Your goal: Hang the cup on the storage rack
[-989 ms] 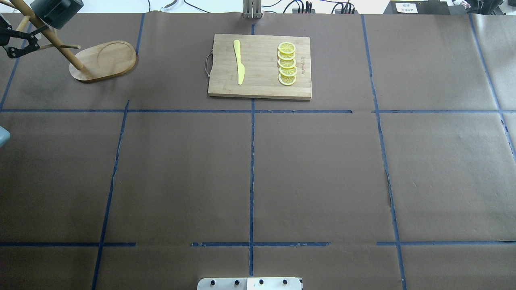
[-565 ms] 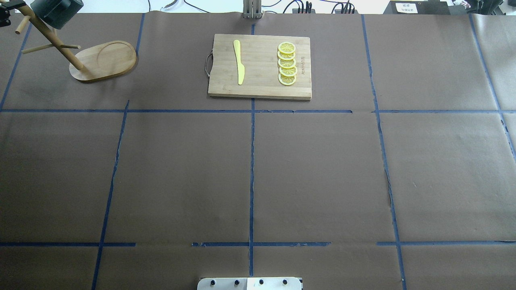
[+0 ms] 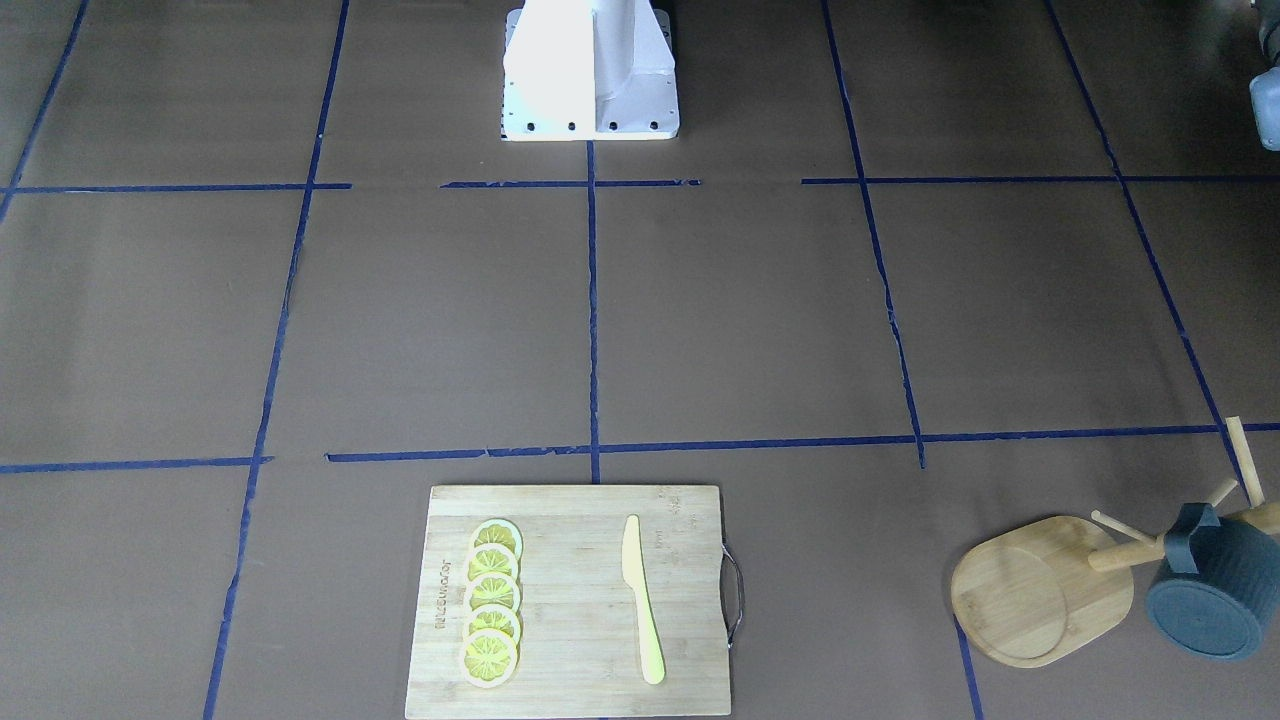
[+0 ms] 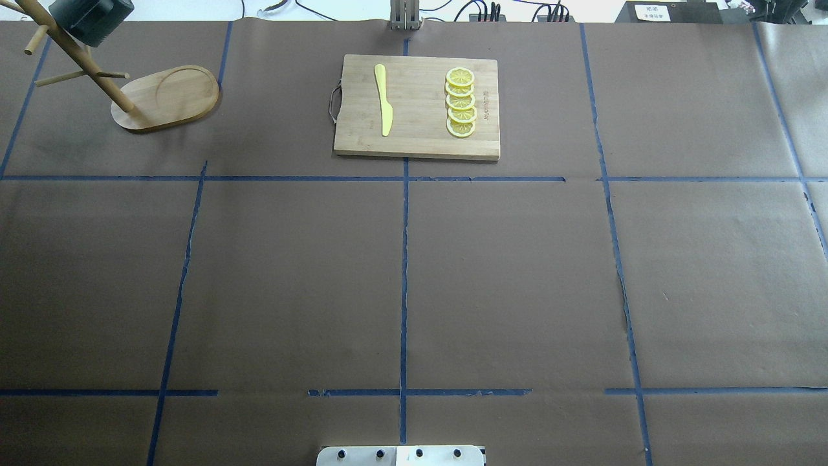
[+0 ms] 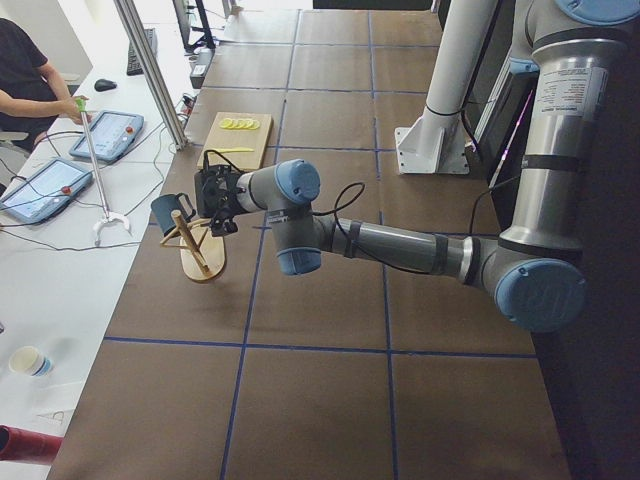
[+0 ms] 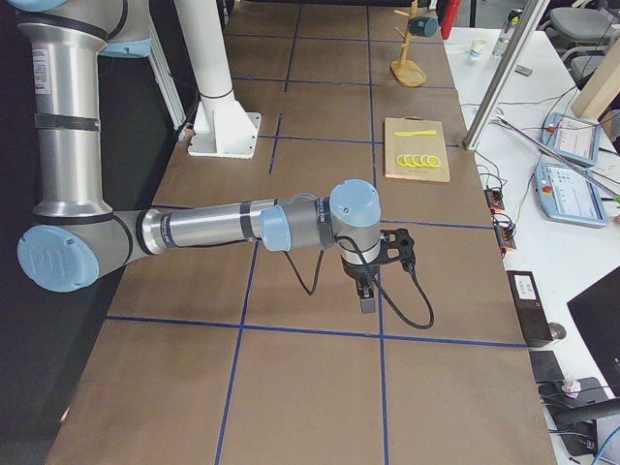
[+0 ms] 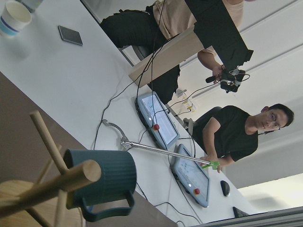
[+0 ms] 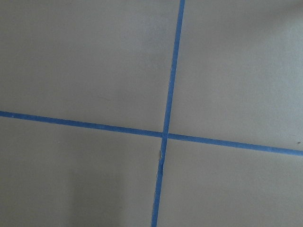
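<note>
The dark blue-grey cup (image 4: 90, 19) hangs by its handle on an upper peg of the light wooden storage rack (image 4: 165, 97) at the table's far left corner. It also shows in the front view (image 3: 1210, 590), the rack (image 3: 1040, 590) beside it, and in the left wrist view (image 7: 102, 179), on its peg (image 7: 52, 184). My left gripper (image 5: 212, 200) shows only in the left side view, close beside the rack and apart from the cup; I cannot tell whether it is open. My right gripper (image 6: 370, 300) hangs low over bare table; its state cannot be told.
A rectangular cutting board (image 4: 417, 107) at the back middle carries a yellow knife (image 4: 384, 100) and a row of lemon slices (image 4: 460, 103). The robot base (image 3: 590, 70) stands at the near edge. An operator (image 5: 25, 80) sits beyond the table's far side.
My left gripper, open by the rack's pegs a second ago, has drawn off past the left edge of the overhead view. The cup stays on the rack.
</note>
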Controlling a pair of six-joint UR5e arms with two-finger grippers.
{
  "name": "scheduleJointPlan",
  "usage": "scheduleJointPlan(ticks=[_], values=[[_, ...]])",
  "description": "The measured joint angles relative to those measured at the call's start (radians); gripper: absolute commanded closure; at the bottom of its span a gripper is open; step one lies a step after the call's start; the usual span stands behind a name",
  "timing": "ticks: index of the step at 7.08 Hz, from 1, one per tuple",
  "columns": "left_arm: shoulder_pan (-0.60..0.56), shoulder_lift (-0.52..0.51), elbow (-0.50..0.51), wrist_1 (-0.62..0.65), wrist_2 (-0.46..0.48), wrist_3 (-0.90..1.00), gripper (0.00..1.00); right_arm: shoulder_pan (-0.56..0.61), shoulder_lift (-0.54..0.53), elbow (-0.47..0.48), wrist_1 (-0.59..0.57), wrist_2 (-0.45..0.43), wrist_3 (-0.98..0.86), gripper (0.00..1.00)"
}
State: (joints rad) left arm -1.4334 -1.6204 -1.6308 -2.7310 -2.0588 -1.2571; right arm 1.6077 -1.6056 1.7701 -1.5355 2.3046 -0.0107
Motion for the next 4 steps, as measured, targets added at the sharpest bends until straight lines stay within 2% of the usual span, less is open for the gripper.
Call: scheduleJointPlan(ticks=[4], values=[[-0.02, 0.047, 0.006, 0.43, 0.0, 0.679, 0.0, 0.0, -0.018, -0.003, -0.001, 0.005, 0.0, 0.0]])
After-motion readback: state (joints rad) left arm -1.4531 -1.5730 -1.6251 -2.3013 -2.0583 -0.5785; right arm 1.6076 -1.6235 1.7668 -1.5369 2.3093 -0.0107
